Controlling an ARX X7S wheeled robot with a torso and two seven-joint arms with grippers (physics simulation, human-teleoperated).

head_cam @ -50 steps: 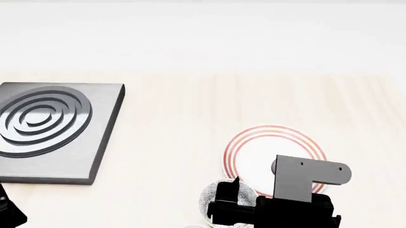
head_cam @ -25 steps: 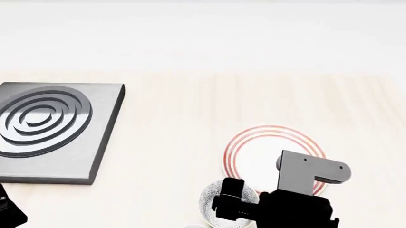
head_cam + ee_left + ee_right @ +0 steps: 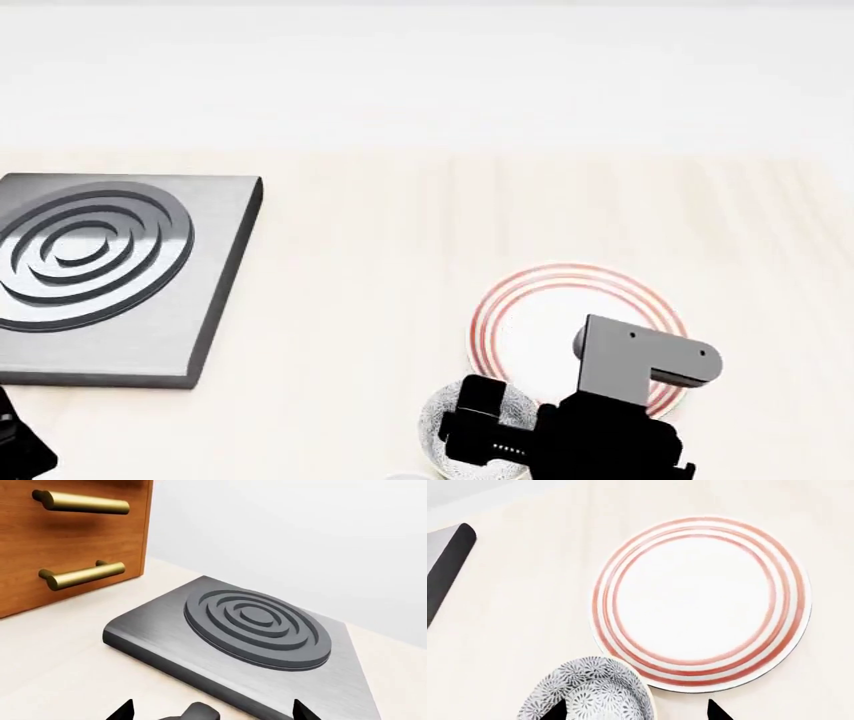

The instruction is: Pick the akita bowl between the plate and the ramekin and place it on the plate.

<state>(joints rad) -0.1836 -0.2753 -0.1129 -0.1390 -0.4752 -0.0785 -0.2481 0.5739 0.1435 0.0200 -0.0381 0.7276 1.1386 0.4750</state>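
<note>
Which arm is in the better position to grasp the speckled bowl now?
Right. The right gripper hangs over the bowl beside the plate, its fingertips either side of the rim. The left gripper faces the burner, far from the bowl.

A pale, wood-grained worktop (image 3: 374, 250) carries everything. At its left lies a flat grey slab (image 3: 120, 285) with dark raised concentric rings on top, resting directly on the surface. Toward the right sits the plate (image 3: 541, 315), white with red rings, lying flat. Just beside its near-left edge stands the speckled bowl (image 3: 590, 692), close to the plate's rim; whether the two touch cannot be told. In the left wrist view a wooden cabinet (image 3: 73, 535) with brass handles rises from the worktop beside the slab.
</note>
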